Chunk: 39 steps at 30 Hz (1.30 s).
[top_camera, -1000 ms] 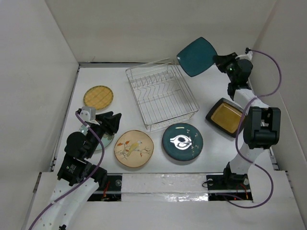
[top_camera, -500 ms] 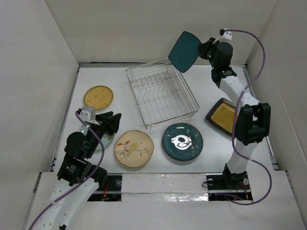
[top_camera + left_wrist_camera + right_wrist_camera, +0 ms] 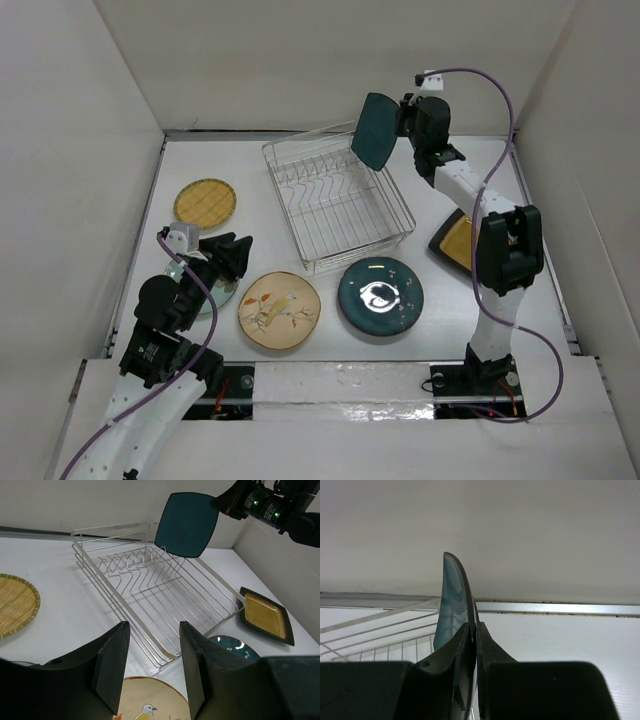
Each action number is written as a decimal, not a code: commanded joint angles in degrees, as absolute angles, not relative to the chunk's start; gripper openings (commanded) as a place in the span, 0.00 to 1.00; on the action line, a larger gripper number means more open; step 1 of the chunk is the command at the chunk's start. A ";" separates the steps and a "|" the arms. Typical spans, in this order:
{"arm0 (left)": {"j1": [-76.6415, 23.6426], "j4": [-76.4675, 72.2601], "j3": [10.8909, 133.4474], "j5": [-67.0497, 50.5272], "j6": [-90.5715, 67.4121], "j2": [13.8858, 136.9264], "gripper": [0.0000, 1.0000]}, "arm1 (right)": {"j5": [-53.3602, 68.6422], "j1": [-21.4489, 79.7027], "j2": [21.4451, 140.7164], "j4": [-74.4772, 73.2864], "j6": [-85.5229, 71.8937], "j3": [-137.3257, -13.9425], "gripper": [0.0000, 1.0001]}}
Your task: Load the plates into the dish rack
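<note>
My right gripper (image 3: pixel 400 122) is shut on the edge of the teal square plate (image 3: pixel 377 131) and holds it upright in the air over the far right corner of the silver wire dish rack (image 3: pixel 285 225). In the right wrist view the plate (image 3: pixel 452 600) stands edge-on between my fingers (image 3: pixel 465 645). My left gripper (image 3: pixel 225 255) is open and empty at the near left, over the mostly hidden pale green plate (image 3: pixel 218 299). On the table lie the cream floral plate (image 3: pixel 279 311), the dark teal round plate (image 3: pixel 380 297), the yellow checked plate (image 3: pixel 205 202) and the amber square plate (image 3: pixel 458 240).
The rack (image 3: pixel 150 585) holds no plates and sits at an angle in the middle. White walls close in the left, far and right sides. The right arm crosses over the amber plate (image 3: pixel 264 615).
My right gripper has carried the teal square plate leftward, from right of the rack to over its far right corner, turning it more upright. The left arm has not moved.
</note>
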State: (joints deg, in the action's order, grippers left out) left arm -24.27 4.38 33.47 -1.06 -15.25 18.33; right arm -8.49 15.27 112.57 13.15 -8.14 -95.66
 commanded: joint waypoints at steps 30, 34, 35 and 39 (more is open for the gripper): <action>-23.99 2.81 34.45 -0.88 -14.59 19.16 0.41 | -31.55 26.63 106.44 42.98 3.61 -71.11 0.41; -23.99 2.81 34.37 -0.79 -14.68 18.81 0.41 | -29.80 26.63 102.67 37.71 0.19 -70.32 0.57; -23.99 2.81 34.37 -0.88 -14.76 18.90 0.41 | -29.27 26.11 101.70 34.83 -0.52 -70.14 0.60; -23.99 2.81 34.37 -1.05 -14.77 18.72 0.41 | -24.71 25.58 94.24 27.00 -7.37 -66.99 0.70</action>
